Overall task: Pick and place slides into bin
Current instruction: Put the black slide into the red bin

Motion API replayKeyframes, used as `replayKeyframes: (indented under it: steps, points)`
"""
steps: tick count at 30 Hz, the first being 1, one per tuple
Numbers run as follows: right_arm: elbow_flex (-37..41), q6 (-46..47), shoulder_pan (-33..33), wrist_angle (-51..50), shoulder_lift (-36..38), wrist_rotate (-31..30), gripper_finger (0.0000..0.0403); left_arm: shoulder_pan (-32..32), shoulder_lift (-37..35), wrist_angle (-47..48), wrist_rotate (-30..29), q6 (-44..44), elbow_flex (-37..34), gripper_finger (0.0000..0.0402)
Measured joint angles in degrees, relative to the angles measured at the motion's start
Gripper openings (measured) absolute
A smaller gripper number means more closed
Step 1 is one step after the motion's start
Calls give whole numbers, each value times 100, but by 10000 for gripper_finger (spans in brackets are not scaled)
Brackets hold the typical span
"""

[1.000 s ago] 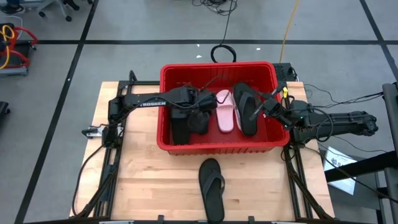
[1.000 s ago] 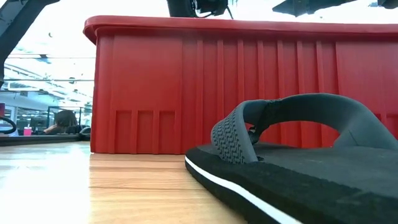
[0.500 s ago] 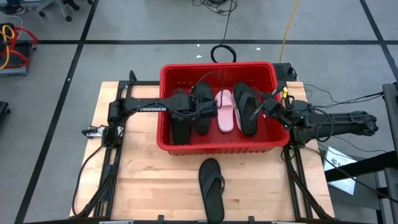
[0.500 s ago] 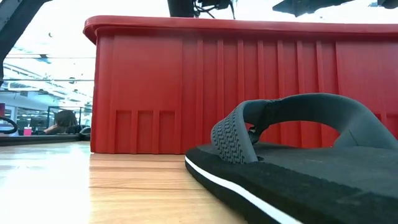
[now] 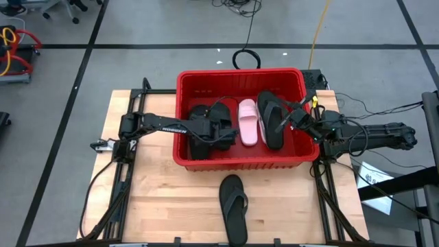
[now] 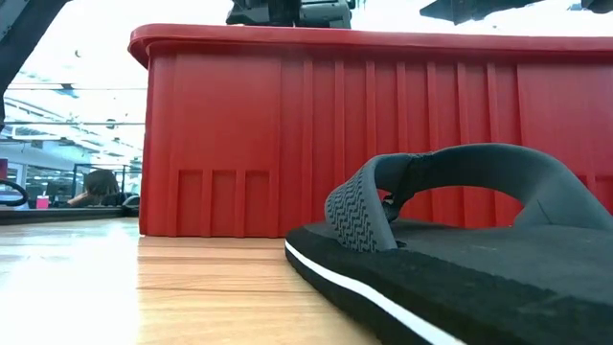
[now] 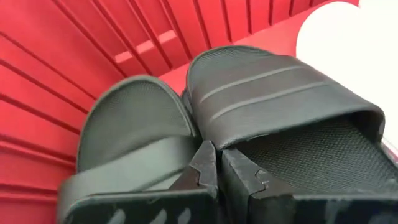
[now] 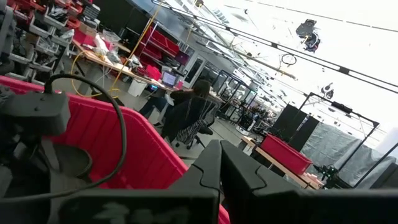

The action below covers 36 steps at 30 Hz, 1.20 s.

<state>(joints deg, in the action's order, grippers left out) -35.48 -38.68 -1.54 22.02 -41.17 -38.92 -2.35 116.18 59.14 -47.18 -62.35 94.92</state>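
One black flip-flop [image 5: 233, 206] is the only slide left on the table [image 5: 158, 206], lying in front of the red bin [image 5: 240, 159] at the near edge, roughly centred between the two arms, its long axis running near to far with the toe post toward the bin. It lies well apart from both grippers, on the near side of the bin's front wall, so whichever arm fetches it has to lift out over the rim and come toward the near edge. The left gripper [image 5: 223, 129] is low inside the bin over the black wide-strap slides [image 5: 204, 134], its fingers shut on the strap edge of the right-hand one, as the left wrist view shows with the two black slides [image 7: 273, 106] lying side by side. The right gripper [image 5: 291, 122] rests at the bin's right rim, closed and empty, beside a black thong sandal [image 5: 271, 120]. Neither looks clearly nearer; the flip-flop sits a little left of the bin's middle, so I would judge the left arm marginally better placed. The flip-flop is matte black foam with a pale stripe along the sole edge and a textured grey-black strap [image 6: 369, 216] arching well above the footbed, which looks the easiest part to pinch. A pale pink slide [image 5: 247, 122] lies in the bin's middle.
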Motion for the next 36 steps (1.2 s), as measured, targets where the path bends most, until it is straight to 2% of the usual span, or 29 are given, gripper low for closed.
replayKeyframes:
  steps: [8,12,21,28,36]
  points:
    - [0,3,1,2,1,0,0,31,-11,-237,129,82,-210,9]
    - [0,3,1,2,1,1,0,18,-15,-241,295,328,-210,25]
    - [0,4,1,2,0,0,0,-4,-15,-254,979,335,-217,66]
    - [0,4,1,3,1,1,0,-73,-17,-258,1264,376,-219,104]
    - [0,7,1,2,0,0,0,-74,-328,-237,1459,699,-219,107]
